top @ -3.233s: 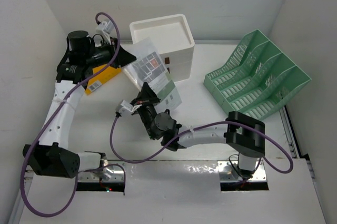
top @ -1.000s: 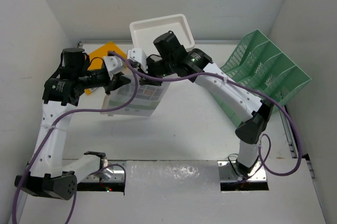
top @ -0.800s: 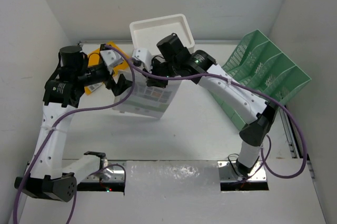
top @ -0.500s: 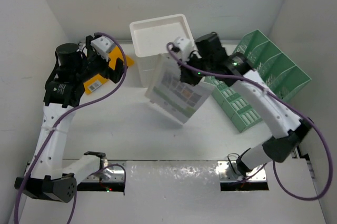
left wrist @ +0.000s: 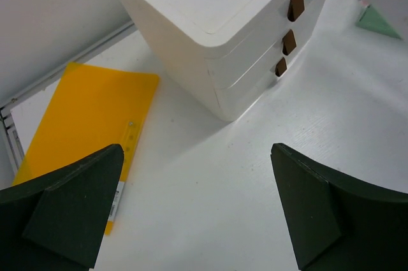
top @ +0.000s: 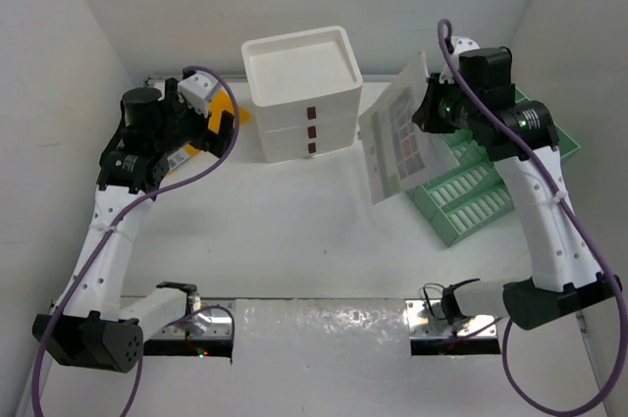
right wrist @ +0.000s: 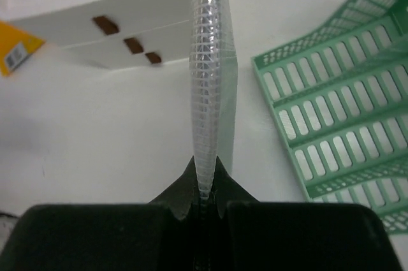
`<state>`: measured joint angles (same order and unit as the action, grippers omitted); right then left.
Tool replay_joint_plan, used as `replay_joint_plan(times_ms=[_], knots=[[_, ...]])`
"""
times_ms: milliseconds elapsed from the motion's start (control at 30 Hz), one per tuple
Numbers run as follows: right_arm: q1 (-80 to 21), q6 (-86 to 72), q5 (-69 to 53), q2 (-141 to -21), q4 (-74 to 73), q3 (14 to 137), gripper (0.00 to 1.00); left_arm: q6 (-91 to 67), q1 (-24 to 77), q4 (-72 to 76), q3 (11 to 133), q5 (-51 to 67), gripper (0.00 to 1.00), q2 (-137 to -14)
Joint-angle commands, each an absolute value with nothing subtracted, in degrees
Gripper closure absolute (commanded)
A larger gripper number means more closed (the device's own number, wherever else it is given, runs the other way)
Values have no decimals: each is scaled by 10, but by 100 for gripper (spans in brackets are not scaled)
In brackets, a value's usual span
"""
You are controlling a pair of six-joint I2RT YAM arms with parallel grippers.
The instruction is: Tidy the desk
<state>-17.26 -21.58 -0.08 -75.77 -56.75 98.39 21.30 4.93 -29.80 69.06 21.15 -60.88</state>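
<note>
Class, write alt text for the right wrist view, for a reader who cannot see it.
The right gripper pinches a clear mesh pouch, seen edge-on, above the white desk. A white drawer unit shows at left, a green rack at right.

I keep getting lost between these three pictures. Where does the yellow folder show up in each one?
Top external: the yellow folder is a small sliver at upper left, just left of the white drawer unit.
Left wrist: it lies flat on the left side.
Right wrist: only a corner shows, at the upper left edge.
Shared landmark: the white drawer unit with brown handles, seen in all three.
</note>
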Motion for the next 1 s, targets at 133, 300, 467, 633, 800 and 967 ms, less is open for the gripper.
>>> replay_joint_plan(times_ms=[133,300,467,633,800,967], knots=[[-163,-392,172,-691,-510,979,100,223,50,-269,675,202,0,-576],[-163,-457,251,-664,-508,995,100,223,51,-265,667,200,0,-569],[-162,-484,294,-692,-549,1050,100,215,51,-274,674,216,0,-581],[-163,-512,350,-690,-545,1050,100,208,51,-288,685,220,0,-592],[-162,-557,397,-700,-614,1075,100,207,51,-292,687,218,0,-599],[-162,-603,442,-635,-547,978,100,200,51,-298,699,226,0,-610]])
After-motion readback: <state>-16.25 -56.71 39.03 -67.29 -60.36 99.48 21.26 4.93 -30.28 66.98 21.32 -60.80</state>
